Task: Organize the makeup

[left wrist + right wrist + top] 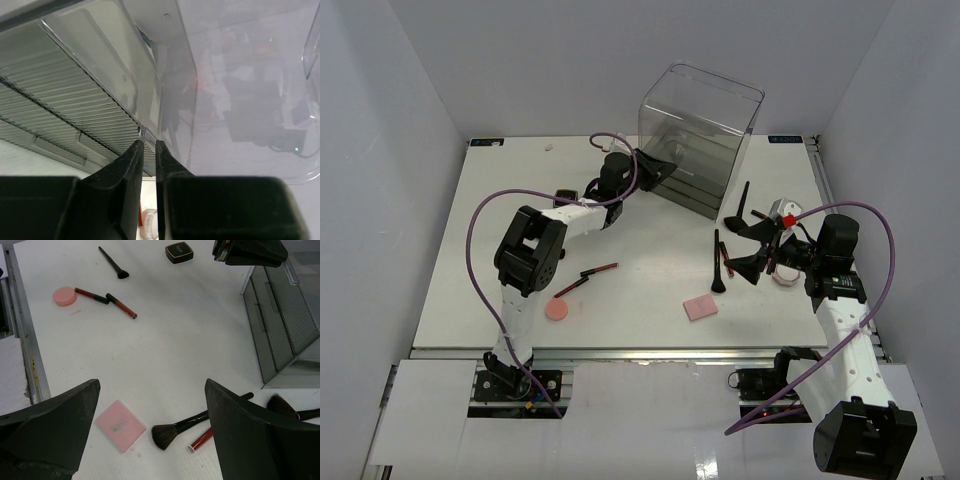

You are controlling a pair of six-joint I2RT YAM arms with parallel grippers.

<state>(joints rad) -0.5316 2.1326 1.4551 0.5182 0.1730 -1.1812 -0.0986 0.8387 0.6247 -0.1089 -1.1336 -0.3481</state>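
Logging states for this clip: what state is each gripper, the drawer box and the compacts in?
drawer box: upright, drawers look pushed in.
left gripper: shut on the drawer box's thin front edge.
right gripper: open, empty.
black compact: closed.
round pink compact: closed.

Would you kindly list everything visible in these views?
drawer box: one, clear, table's far side
black compact: one, black, left of box
round compact: one, pink, near left
pale compact: one, whitish, right edge
flat square: one, pink, near centre
brushes: three, black, two near box, one by black compact
pencils: four, red-black, two by round compact, two by brushes
left end effector: one, black, shut on drawer box edge
right end effector: one, black, open, empty
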